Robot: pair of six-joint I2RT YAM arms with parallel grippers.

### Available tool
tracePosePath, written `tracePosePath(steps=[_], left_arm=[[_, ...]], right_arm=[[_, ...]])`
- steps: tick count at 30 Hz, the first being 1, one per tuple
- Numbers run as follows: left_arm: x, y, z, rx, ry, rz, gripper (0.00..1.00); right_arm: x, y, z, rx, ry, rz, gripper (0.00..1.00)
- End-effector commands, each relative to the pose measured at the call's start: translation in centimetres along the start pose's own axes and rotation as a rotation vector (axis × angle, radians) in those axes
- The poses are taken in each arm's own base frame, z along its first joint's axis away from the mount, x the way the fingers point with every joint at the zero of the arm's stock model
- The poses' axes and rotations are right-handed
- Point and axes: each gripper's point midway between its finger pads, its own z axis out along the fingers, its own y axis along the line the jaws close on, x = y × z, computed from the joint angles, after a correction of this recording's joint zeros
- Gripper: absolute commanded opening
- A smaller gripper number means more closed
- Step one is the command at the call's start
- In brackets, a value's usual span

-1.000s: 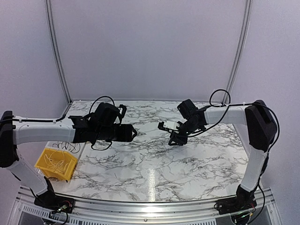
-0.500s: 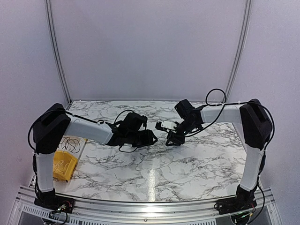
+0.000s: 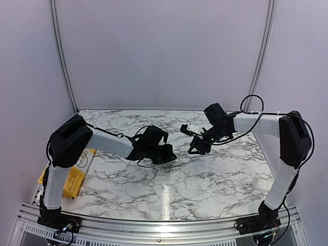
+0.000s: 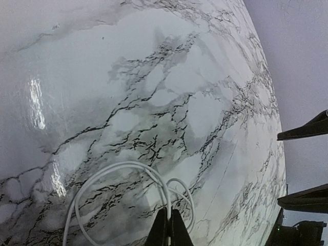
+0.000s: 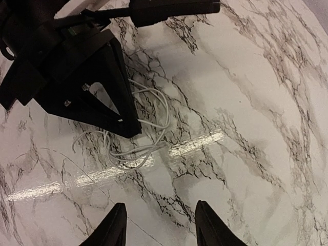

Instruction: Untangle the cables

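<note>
A pale white cable [image 4: 118, 165] lies in loose loops on the marble table near its middle, also seen in the right wrist view as tangled white cable loops [image 5: 148, 146]. My left gripper [image 4: 169, 220] is shut, and a strand of this cable runs in between its fingertips. From above, the left gripper [image 3: 171, 155] is low over the table centre. My right gripper [image 3: 197, 148] hovers just to the right of it, apart from the cable. The right gripper [image 5: 160, 220] stands open with nothing between its fingers, looking down at the left gripper [image 5: 128, 128] on the loops.
A yellow bin [image 3: 72, 182] holding pale wires sits at the table's near left edge, half behind the left arm. White walls enclose the marble table [image 3: 225, 174] on three sides. The two grippers are close together near the centre.
My left arm has swung right from the table's left side to its middle and lowered, and its jaws have shut on the white cable. The right gripper has shifted slightly right.
</note>
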Motion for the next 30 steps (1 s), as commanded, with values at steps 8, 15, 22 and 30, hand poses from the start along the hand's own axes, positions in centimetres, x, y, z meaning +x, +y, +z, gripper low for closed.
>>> tracePosePath(steps=[8,15,22,30], left_arm=[[-2.5,-9.9,-9.7,0.258,-0.132,0.438,0.0],[-1.3,-12.8,-12.9,0.386,-0.105,0.536,0.0],[-1.1,-14.6,-13.9,0.436,-0.123,0.563,0.0],[-1.5,-15.5,-15.3,0.461,-0.171,0.563,0.0]], right_arm=[[-7.5,0.7,-7.5,-0.01,-0.172,-0.095,0.48],[-10.2,3.8,-11.7,-0.023,-0.277,-0.255,0.53],[-9.2,7.2,-10.0,-0.112,-0.243,-0.298,0.54],[-7.5,6.8,-7.5,-0.098,-0.173,-0.253,0.53]])
